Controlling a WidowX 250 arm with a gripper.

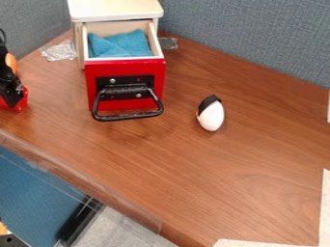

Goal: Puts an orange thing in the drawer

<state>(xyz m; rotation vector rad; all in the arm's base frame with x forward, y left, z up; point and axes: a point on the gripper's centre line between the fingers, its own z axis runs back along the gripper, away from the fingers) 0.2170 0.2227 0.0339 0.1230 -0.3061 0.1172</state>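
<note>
Red-fronted wooden drawer [93, 87], open near the bench's [251, 178] back corner.
Black robot gripper [9, 88] beside a rounded orange thing [11, 62], left edge; open or closed, I cannot tell.

Loving the bright red drawer front [125, 68] with that black handle [129, 116], tbh. Cloth [121, 44] is teal blue, cabinet top [116, 9] a creamy white. Worktop [193, 169] is warm reddish brown, streaky wood grain all over. Egg [211, 116] goes white with a black patch, and the wall panel [251, 38] is kinda speckled blue-grey. Carpet [132, 229]'s pale grey.
</note>
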